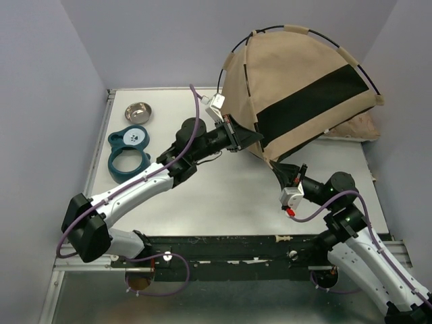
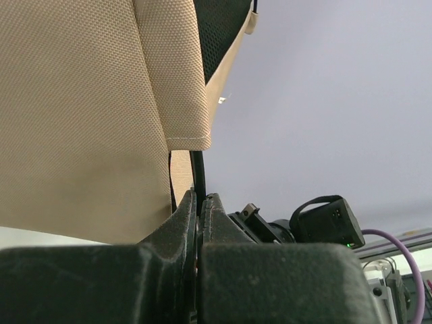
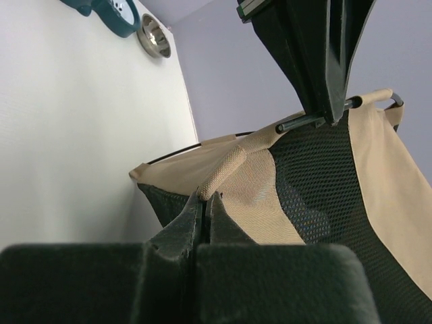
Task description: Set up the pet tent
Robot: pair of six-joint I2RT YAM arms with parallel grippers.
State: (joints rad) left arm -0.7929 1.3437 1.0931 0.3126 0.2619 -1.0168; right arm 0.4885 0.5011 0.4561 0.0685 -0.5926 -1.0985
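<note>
The pet tent [image 1: 297, 74] stands tilted at the back right, tan fabric with a black mesh band and thin black poles arching over it. My left gripper [image 1: 240, 139] is at the tent's left edge, shut on a black pole [image 2: 198, 169] that runs up between the jaws [image 2: 200, 197]. My right gripper [image 1: 286, 173] is at the tent's lower front corner, shut on the end of a tan fabric sleeve [image 3: 226, 169] just above its tips [image 3: 208, 198]. The right wrist view shows black mesh [image 3: 317, 175] and the left gripper's fingers [image 3: 324, 61] on the pole above.
A steel bowl [image 1: 138, 112] and a teal double-ring feeder [image 1: 128, 152] lie at the table's left. A cushion [image 1: 356, 126] lies under the tent's right side. Enclosure walls rise close behind and to the right of the tent.
</note>
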